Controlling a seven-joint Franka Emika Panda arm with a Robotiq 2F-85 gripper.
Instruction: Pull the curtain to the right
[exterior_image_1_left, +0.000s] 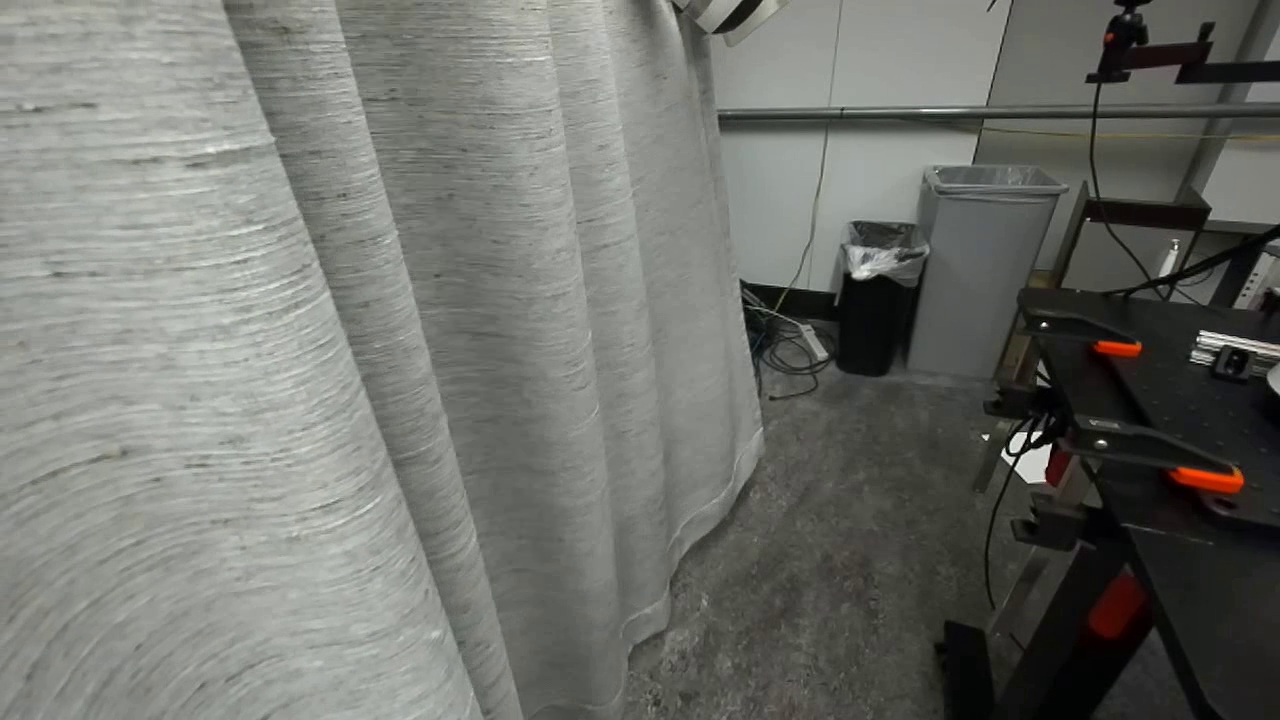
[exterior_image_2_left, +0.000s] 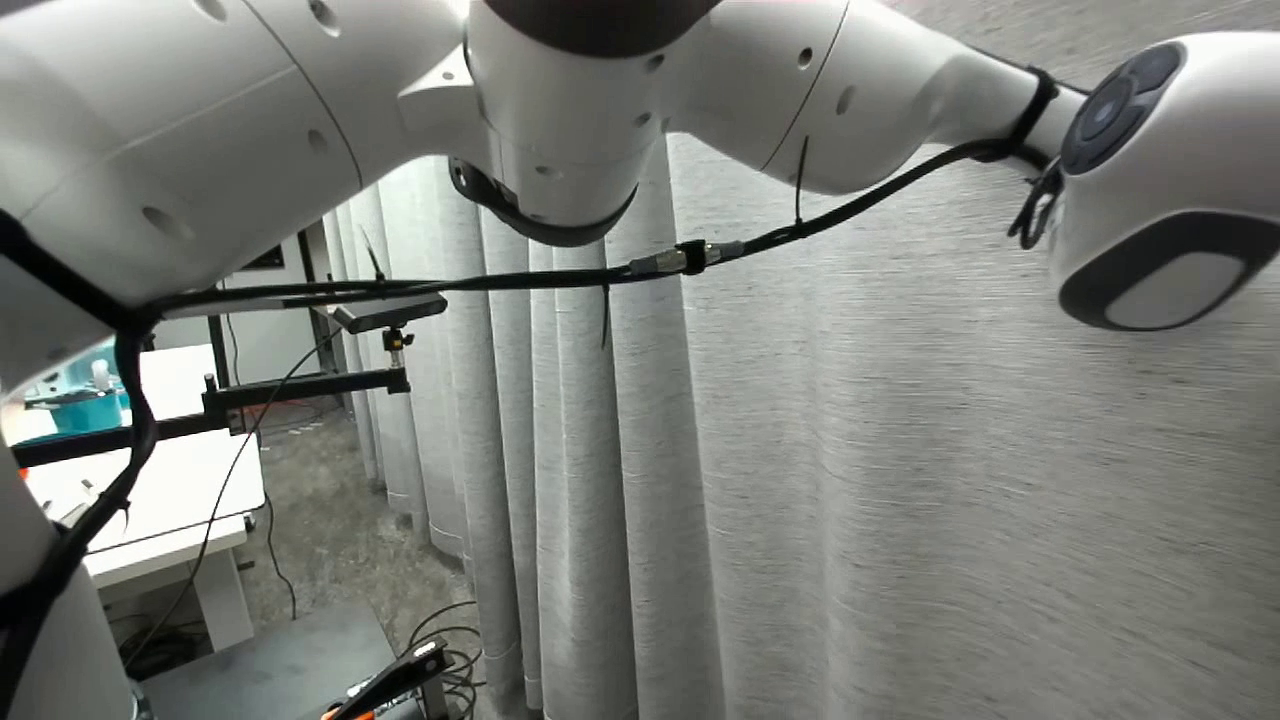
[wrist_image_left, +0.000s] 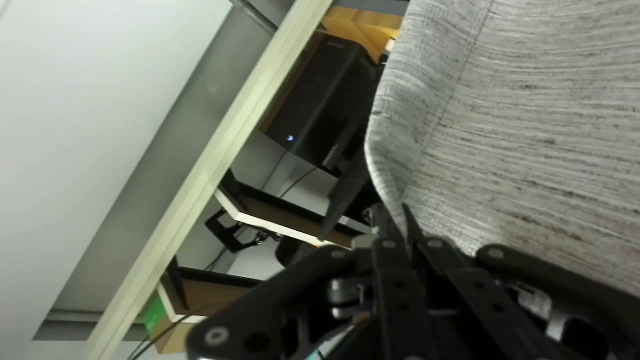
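The curtain (exterior_image_1_left: 480, 300) is a tall light-grey woven drape with deep vertical folds. It fills the left and middle in an exterior view and the middle and right in an exterior view (exterior_image_2_left: 800, 450). In the wrist view the curtain (wrist_image_left: 525, 125) spreads over the right side, with its hemmed edge running down to the jaws. My gripper (wrist_image_left: 392, 210) is closed around that edge, one finger on each side of the fabric. The gripper does not show in either exterior view.
A black table with orange-tipped clamps (exterior_image_1_left: 1150, 440) stands at the right. Beyond it are a grey bin (exterior_image_1_left: 975, 275), a black bin (exterior_image_1_left: 868, 325) and floor cables (exterior_image_1_left: 790, 355). The white arm (exterior_image_2_left: 570, 130) spans the top, with a camera bracket (exterior_image_2_left: 300, 388) and white table (exterior_image_2_left: 170, 480) behind.
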